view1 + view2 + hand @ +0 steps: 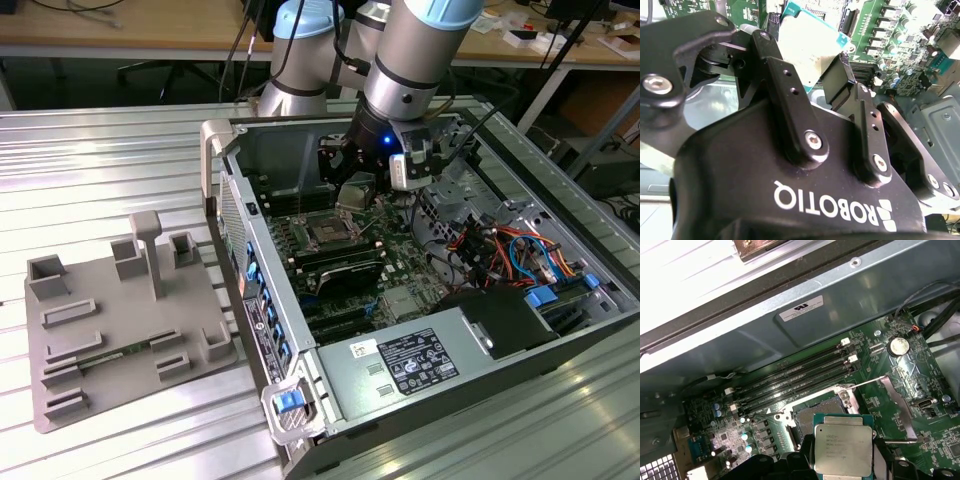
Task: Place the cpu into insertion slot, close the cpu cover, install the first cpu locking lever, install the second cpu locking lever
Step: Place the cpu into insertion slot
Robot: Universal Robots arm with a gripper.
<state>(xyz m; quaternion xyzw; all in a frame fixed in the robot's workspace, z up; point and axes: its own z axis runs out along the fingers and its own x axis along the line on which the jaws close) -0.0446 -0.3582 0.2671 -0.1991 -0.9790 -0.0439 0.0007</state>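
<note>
My gripper [357, 192] is shut on the cpu [356, 190], a small square chip, and hangs inside the open computer case just above the insertion slot [327, 232]. In the first wrist view the cpu [842, 445] shows its silvery top and partly hides the dark-centred insertion slot [812, 412] beneath it. The cpu cover [898, 407] stands raised at one side of the slot, with thin wire locking levers [867, 382] swung free. In the second wrist view the two black fingers [777, 70] clamp the cpu [805, 42] by its edges.
Long black memory slots [795, 375] run beside the socket. The case's metal wall [250, 260] rises toward the exterior view's left. A power supply [420, 360] and bundled cables [500, 245] fill the near and right parts of the case. A grey fixture tray [120, 330] lies outside.
</note>
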